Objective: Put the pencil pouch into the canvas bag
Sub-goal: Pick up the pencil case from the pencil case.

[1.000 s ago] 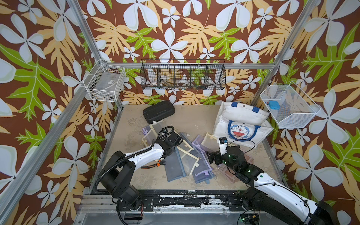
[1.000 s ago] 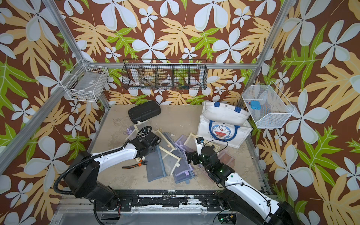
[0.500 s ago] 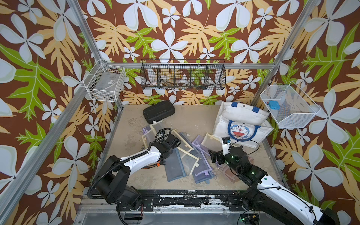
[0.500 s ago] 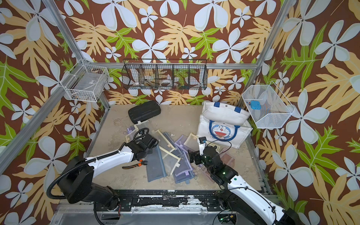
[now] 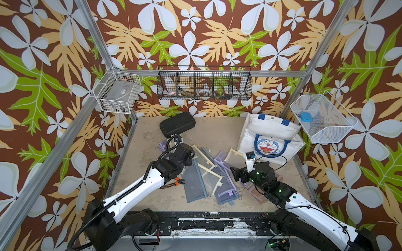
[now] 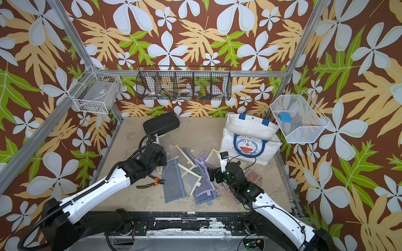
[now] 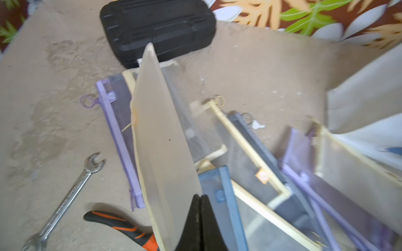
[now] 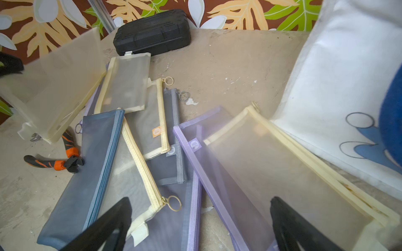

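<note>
A cream mesh pencil pouch (image 7: 161, 141) is pinched at one edge by the left gripper (image 7: 200, 198), whose jaws are pressed together on it. It is held raised on edge above the worktop (image 7: 43, 87), well apart from the canvas bag (image 5: 269, 128). The right gripper (image 8: 200, 217) is spread wide over other pouches (image 8: 261, 163). The pouch is judged light, thin and floppy, so a hold near the stiffer zipper seam would limit sagging.

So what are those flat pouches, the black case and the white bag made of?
Pouches: thin see-through mesh, likely nylon, with woven zip edging. Black case: apparently hard moulded plastic, with a matte, ribbed shell. White bag: canvas-like cloth, matte and creased, with a printed face.
</note>
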Controlling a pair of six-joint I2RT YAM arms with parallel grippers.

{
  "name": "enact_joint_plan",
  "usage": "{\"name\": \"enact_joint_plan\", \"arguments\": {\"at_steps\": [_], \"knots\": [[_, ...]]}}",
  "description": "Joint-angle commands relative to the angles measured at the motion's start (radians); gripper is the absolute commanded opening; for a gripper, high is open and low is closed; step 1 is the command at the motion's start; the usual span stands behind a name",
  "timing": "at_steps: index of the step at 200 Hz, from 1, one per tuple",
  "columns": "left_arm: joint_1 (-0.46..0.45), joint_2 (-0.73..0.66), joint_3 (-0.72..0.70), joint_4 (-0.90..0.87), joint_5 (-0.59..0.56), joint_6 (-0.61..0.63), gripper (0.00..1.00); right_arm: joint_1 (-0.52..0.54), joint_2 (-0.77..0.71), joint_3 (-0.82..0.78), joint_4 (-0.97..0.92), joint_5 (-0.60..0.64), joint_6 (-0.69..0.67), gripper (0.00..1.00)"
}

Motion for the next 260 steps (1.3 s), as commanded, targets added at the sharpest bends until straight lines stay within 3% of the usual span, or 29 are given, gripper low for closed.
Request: {"name": "enact_joint_plan", "arguments": {"at_steps": [1, 43, 75, 111, 158, 201, 260], "knots": [[-0.002, -0.054, 0.06, 0.036, 0.196, 0.076, 0.0, 0.001, 0.013, -0.036, 0.111, -0.108, 0.02, 1.0], [-0.002, -0.153, 0.086, 0.241, 0.607, 0.189, 0.0, 0.001, -0.104, -0.121, 0.274, -0.284, 0.002, 1.0], [-0.002, -0.22, 0.026, 0.389, 0.8, 0.241, 0.0, 0.001, -0.27, -0.159, 0.32, -0.359, -0.038, 1.0], [-0.002, -0.303, -0.076, 0.611, 1.008, 0.192, 0.0, 0.001, -0.395, -0.209, 0.457, -0.475, 0.031, 1.0], [-0.001, -0.355, -0.123, 0.775, 1.203, 0.133, 0.0, 0.001, -0.379, -0.194, 0.633, -0.612, 0.124, 1.0], [-0.002, -0.365, -0.134, 0.859, 1.303, 0.072, 0.0, 0.001, -0.372, -0.127, 0.731, -0.71, 0.147, 1.0], [-0.002, -0.367, -0.172, 0.982, 1.39, -0.008, 0.0, 0.002, -0.294, -0.068, 0.838, -0.703, 0.195, 1.0]]}}
